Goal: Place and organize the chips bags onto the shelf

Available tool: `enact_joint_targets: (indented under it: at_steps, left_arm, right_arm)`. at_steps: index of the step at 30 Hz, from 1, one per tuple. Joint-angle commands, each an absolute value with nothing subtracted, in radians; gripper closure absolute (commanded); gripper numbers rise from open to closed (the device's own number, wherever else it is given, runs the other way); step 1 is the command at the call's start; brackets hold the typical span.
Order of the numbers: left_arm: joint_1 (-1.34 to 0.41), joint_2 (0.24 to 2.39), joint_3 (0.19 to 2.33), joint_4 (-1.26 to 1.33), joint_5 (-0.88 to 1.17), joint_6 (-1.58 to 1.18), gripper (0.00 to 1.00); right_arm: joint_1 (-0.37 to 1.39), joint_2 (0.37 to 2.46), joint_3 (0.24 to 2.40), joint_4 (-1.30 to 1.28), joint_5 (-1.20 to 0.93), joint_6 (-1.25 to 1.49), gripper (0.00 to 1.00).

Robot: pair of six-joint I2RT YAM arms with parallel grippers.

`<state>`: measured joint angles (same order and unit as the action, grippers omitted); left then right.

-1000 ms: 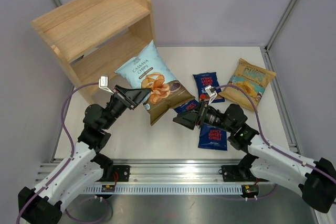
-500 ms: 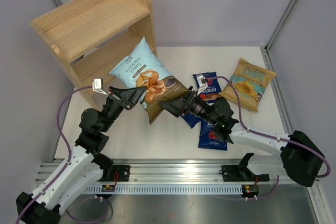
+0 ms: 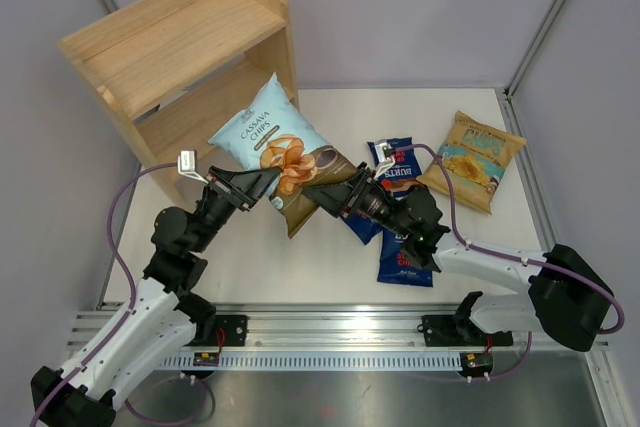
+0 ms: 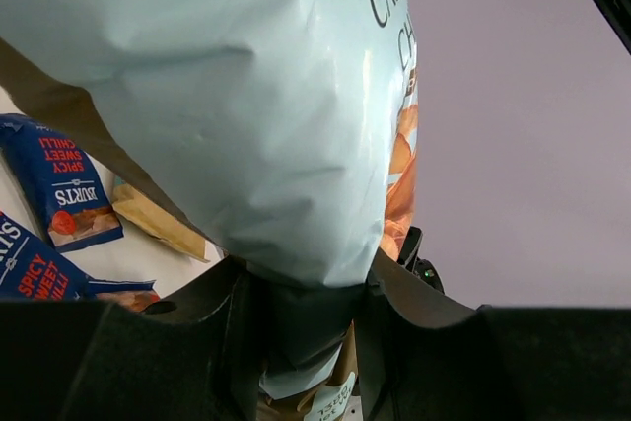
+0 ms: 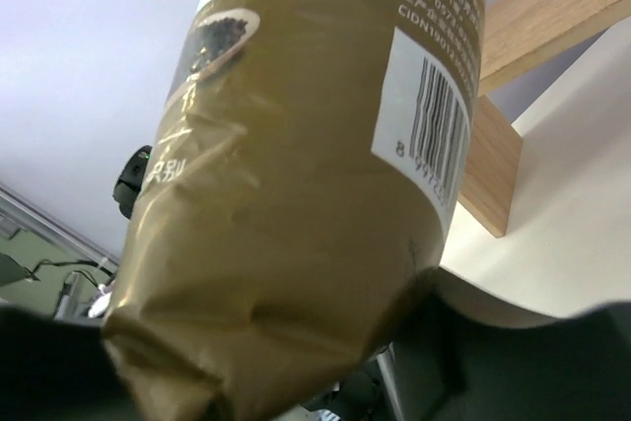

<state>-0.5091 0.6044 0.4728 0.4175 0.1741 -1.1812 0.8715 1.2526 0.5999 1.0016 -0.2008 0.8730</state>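
**Listener:** What has just changed?

**Robot:** A second ago my right gripper [image 3: 325, 194] hung wide open back over the dark blue bags [image 3: 404, 259]. It has since reached in to the left, and its jaws are narrowing around the brown bottom end of the Cassava Chips bag [image 3: 272, 139]. In the right wrist view that crimped end sits between my two fingers. I cannot tell whether they are pinching it yet. The bag itself has hardly moved.

**Listener:** And your left gripper?

**Robot:** My left gripper [image 3: 268, 183] is partly closed and clamped on the bag's lower left edge, holding it clear of the table [image 3: 250, 257].

**Listener:** What does that mean for the job?

**Robot:** I judge that I am about to pass this bag to my right arm, which should carry it on its own into the shelf. No bag is on the shelf so far.

**Listener:** Which way does the bag point?

**Robot:** Its long axis runs diagonally. The top seal points far-left, near the shelf's right side panel, and the bottom points near-right towards my right arm. The printed face is tilted upward. The dark blue bags and the tan bag [image 3: 472, 159] lie flat on the table to the right.
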Motion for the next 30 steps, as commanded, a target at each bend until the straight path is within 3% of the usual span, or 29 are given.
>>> enact_joint_targets:
  at_steps: [1,3,4,5,11,15,20,30]
  left_arm:
    - [-0.523,0.604,0.489,0.416,0.322,-1.118,0.69]
    - [-0.523,0.572,0.491,0.367,0.307,-1.086,0.55]
    - [-0.523,0.554,0.494,0.341,0.295,-1.071,0.41]
    - [-0.523,0.539,0.500,0.304,0.258,-1.054,0.34]
    - [-0.523,0.454,0.630,-0.067,0.071,-0.888,0.01]
    - [-0.523,0.440,0.777,-0.422,-0.057,-0.754,0.01]
    - [-0.523,0.416,0.995,-0.690,-0.127,-0.617,0.01]
    - [-0.523,0.423,1.319,-0.870,-0.204,-0.425,0.01]
  right_arm:
    - [0.880,1.249,0.658,1.086,-0.123,0.831,0.48]
    - [0.879,1.256,0.652,1.101,-0.129,0.830,0.60]
    - [0.879,1.258,0.652,1.103,-0.139,0.827,0.64]
    - [0.879,1.261,0.652,1.103,-0.144,0.827,0.70]
    - [0.879,1.261,0.658,1.092,-0.130,0.822,0.76]
    - [0.874,1.272,0.692,1.057,-0.127,0.821,0.78]
    - [0.865,1.367,0.778,1.025,-0.153,0.841,0.80]
    - [0.865,1.765,1.113,1.055,-0.210,0.954,0.83]
